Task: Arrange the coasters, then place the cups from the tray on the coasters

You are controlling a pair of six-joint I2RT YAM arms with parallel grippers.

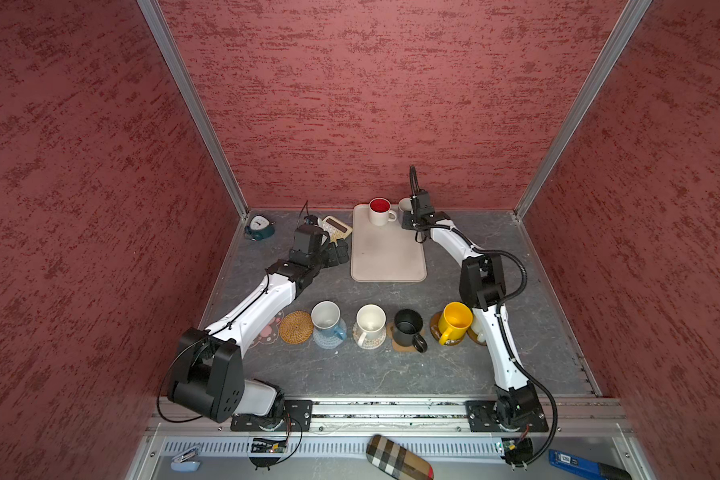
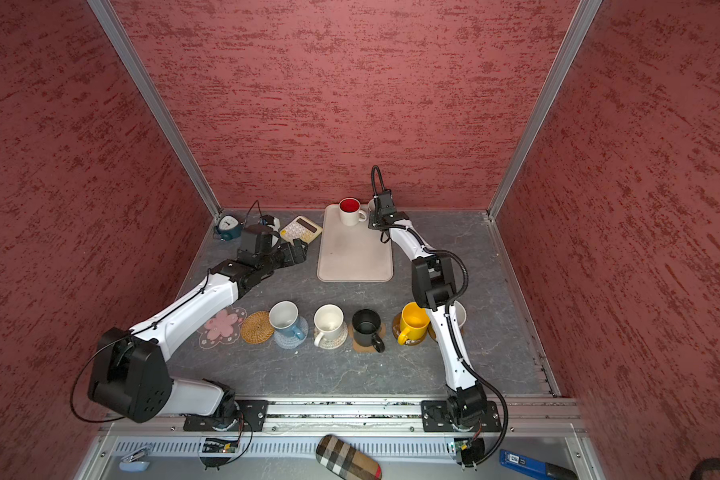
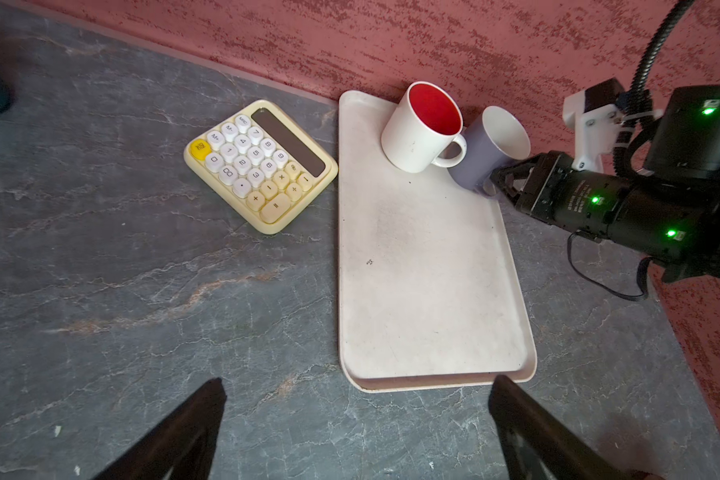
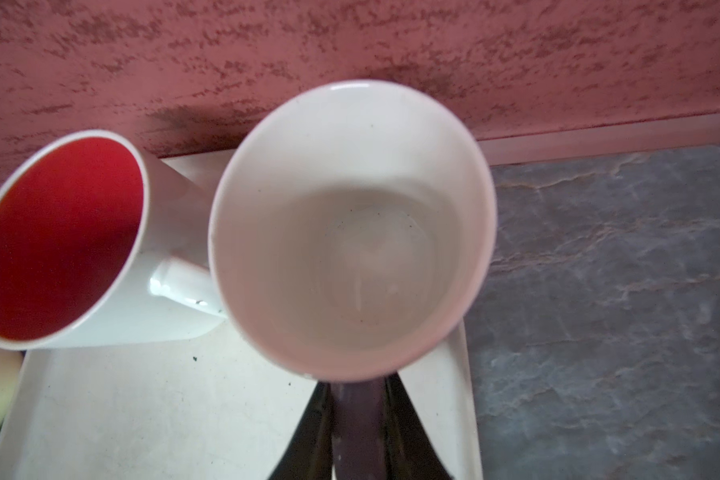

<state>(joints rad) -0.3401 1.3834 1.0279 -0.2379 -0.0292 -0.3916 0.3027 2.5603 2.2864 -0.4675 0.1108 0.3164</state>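
Observation:
The beige tray [image 1: 387, 253] lies at the back with a white cup with red inside [image 1: 380, 212] [image 3: 416, 133] and a lavender cup [image 3: 479, 158] [image 4: 350, 228] on its far end. My right gripper [image 4: 358, 386] [image 3: 495, 183] is shut on the lavender cup's handle. My left gripper [image 3: 358, 384] [image 1: 341, 253] hangs open and empty, left of the tray. In the front row lie a pink flower coaster [image 2: 221, 326] and a woven tan coaster [image 1: 295, 327], both bare. Blue [image 1: 327, 318], cream [image 1: 371, 320], black [image 1: 408, 326] and yellow [image 1: 456, 320] cups stand on coasters. A white cup [image 2: 460, 313] is partly hidden behind my right arm.
A yellow calculator [image 3: 262, 166] lies just left of the tray, and a teal alarm clock [image 1: 258, 227] stands in the back left corner. The red back wall rises right behind the tray. On the front ledge are a plaid case [image 1: 400, 457] and a blue tool [image 1: 578, 463].

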